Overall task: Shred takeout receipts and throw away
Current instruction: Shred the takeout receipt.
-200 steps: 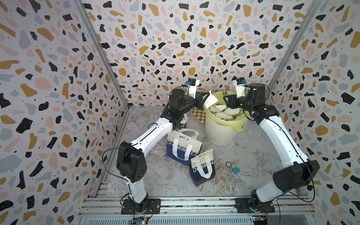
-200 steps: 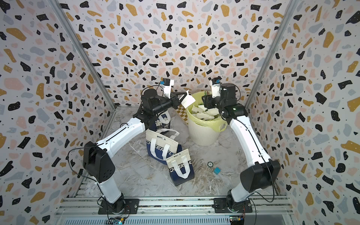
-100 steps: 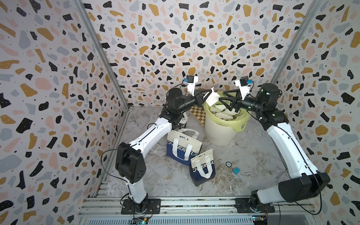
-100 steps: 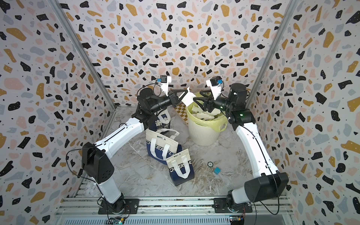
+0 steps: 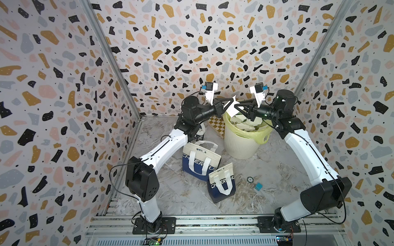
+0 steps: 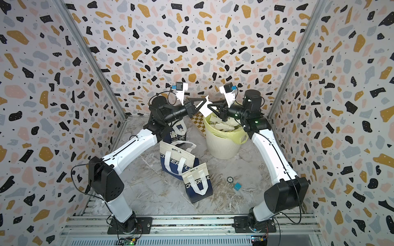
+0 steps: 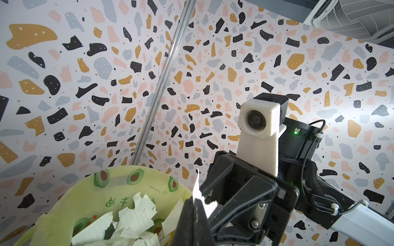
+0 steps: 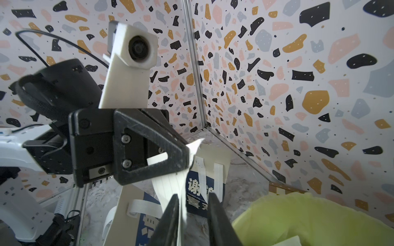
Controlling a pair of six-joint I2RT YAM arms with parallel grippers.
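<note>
The left arm (image 5: pixel 168 147) and right arm (image 5: pixel 307 155) wear white link shells with black joint housings; thin black cables (image 5: pixel 110 174) loop alongside; white camera mounts (image 7: pixel 259 127) top both wrists; the black triangular left gripper (image 8: pixel 188 151) shows silver screws (image 8: pixel 125 139).

Your bin (image 5: pixel 241 144) stands at the back of the bench (image 5: pixel 277 170), right of centre, with scraps (image 5: pixel 245 125) in it and a board (image 5: pixel 216 125) just behind its left side. Above the bin's left rim, the receipt (image 5: pixel 230 110) sits between your left hand (image 5: pixel 229 102) and right hand (image 5: pixel 237 106). A tote bag (image 5: pixel 199 161) lies before the bin to its left, with a second bag (image 5: pixel 221 185) touching it in front. A third bag (image 6: pixel 178 132) lies behind them under the left arm, and a disc (image 5: pixel 249 179) and cube (image 5: pixel 258 186) lie right of the second bag.
</note>
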